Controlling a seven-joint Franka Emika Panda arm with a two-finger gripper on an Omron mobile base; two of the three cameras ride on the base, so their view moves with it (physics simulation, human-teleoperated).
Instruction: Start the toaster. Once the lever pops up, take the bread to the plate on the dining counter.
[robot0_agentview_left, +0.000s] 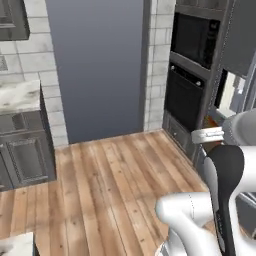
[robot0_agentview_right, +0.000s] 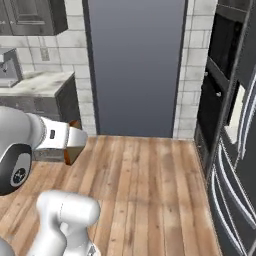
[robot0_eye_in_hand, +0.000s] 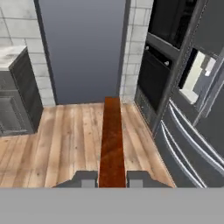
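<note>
Hand view, bottom centre of the frame: the robot's fingers (robot0_eye_in_hand: 112, 178) pinch the bread (robot0_eye_in_hand: 112, 144) edge-on, the brown slice running up the middle of the picture like a plank, one dark fingertip pressed against each flat face. Held by its faces rather than its crust, the slice looks set to ride steadily while the base drives, and can later be laid flat. Beyond it lie the wooden floor (robot0_eye_in_hand: 65, 140), a grey door panel (robot0_eye_in_hand: 83, 48) at upper centre and a dark wall oven (robot0_eye_in_hand: 153, 83) at right. In the right base view the bread's crust shows as a thin brown edge at the tip of the hand (robot0_agentview_right: 75, 142), at middle left of the frame, carried high above the floor and well clear of the marble-topped cabinet (robot0_agentview_right: 40, 82) at left. Judging from this, the toasting step is done and the carry is under way; the plate and dining desk are yet to come into frame.
</note>
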